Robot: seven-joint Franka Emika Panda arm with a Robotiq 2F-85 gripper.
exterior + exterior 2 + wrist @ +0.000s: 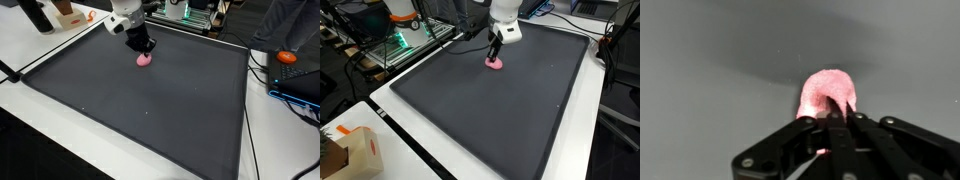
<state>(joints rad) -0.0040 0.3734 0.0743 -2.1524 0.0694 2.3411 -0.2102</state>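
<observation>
The tool [143, 51] is seen clenched, jaws drawn together on a small pink lump [144, 60]. In the wrist view the fingertips [850, 112] are pressed into the body of the lump [826, 92], w/ pink showing both beyond them and beneath the gripper. The grip is thus on the lump's body, not its edge.

The lump is found on a large black mat [150, 115], directly under the tool, approx. at the mat's end nearest the robot base & well away from the other edges. It is shown the same way in both exterior views: tool [495, 54] pointed straight down, lump [495, 64] right below it on the mat [500, 115]. The lump is resting on the mat, not raised off it.

The mat is laid on a white tabletop [45, 135]. A cardboard box [355, 152] is seen at the tabletop corner, well apart from the tool. An orange object [288, 57] is seen beside the mat's side edge, among cables.
</observation>
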